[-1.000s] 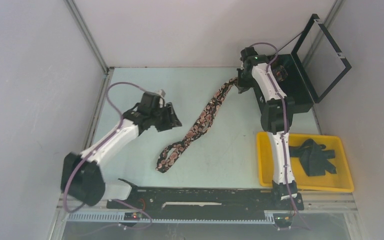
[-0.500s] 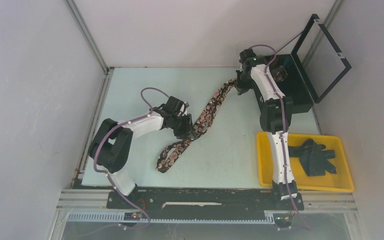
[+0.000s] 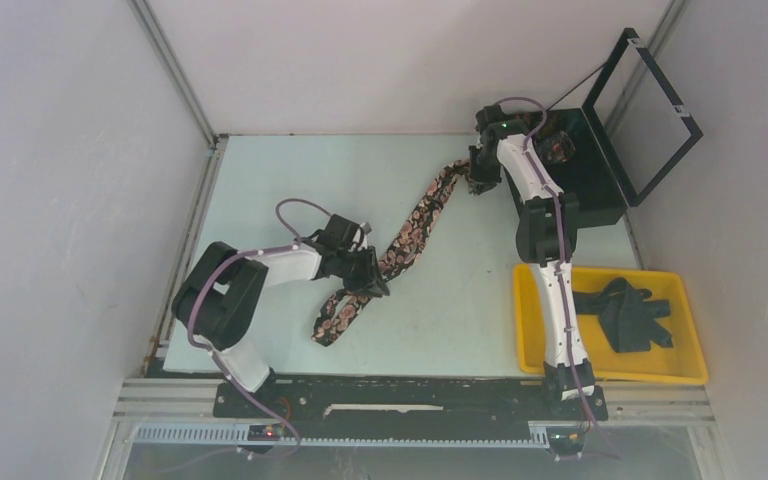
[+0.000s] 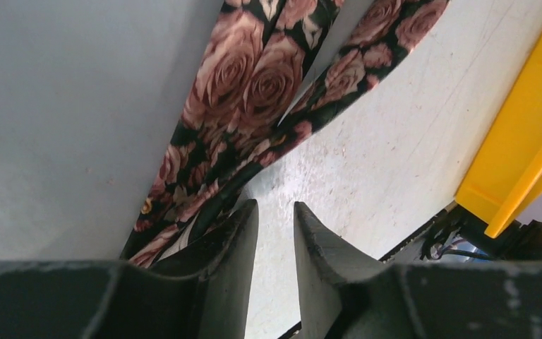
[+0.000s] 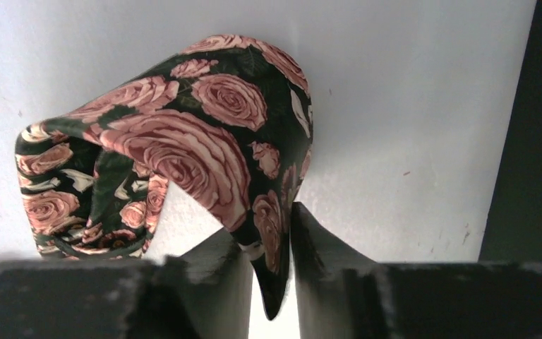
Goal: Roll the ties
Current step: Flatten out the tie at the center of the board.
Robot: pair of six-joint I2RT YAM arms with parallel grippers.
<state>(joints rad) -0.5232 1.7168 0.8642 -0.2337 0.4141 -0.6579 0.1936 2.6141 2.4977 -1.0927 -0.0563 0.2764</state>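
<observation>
Pale table (image 3: 290, 180), rose tie (image 3: 410, 225); white walls (image 3: 380, 60)

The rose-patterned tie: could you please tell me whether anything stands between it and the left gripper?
Nothing visible does. The left gripper is down at the rose-patterned tie, whose edge runs right beside one of its fingers. Only bare table shows in the narrow gap between the jaws.

Both arms extended, jaws slightly apart.
Left arm (image 3: 280, 262) folds low and reaches inward; right arm (image 3: 535, 185) stretches far forward, wrist tipped down.
</observation>
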